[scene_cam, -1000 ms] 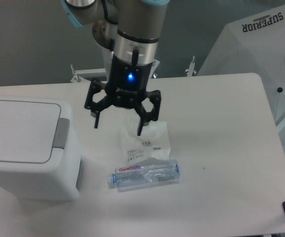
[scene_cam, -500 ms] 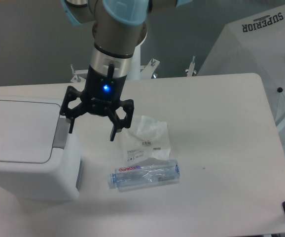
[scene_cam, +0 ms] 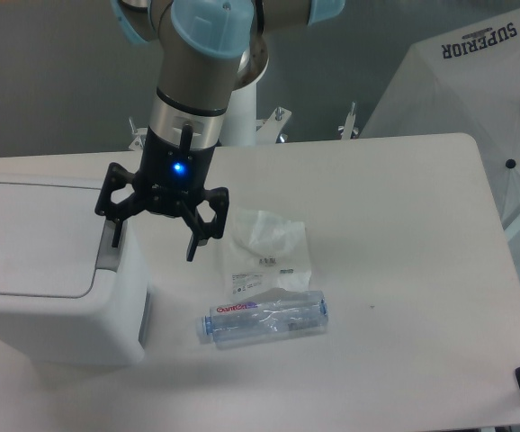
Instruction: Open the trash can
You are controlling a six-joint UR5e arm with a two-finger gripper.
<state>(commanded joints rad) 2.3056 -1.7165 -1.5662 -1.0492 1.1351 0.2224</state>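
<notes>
White trash can point(scene_cam: 49, 270) at the left edge of the table point(scene_cam: 404, 270), lid down. Its shell appears to be rigid, smooth plastic, probably light and prone to sliding if pushed sideways; the grey push tab point(scene_cam: 107, 243) on the lid's right edge is judged the proper contact point, pressed straight down rather than grasped. The gripper point(scene_cam: 152, 234) hovers over that right edge with fingers spread apart, holding nothing; its left finger point(scene_cam: 114, 232) lies across the tab in view, contact uncertain. Count: one trash can, one arm, one clear plastic bottle point(scene_cam: 264, 318) lying near, one clear plastic bag point(scene_cam: 266, 255) just beyond it.
</notes>
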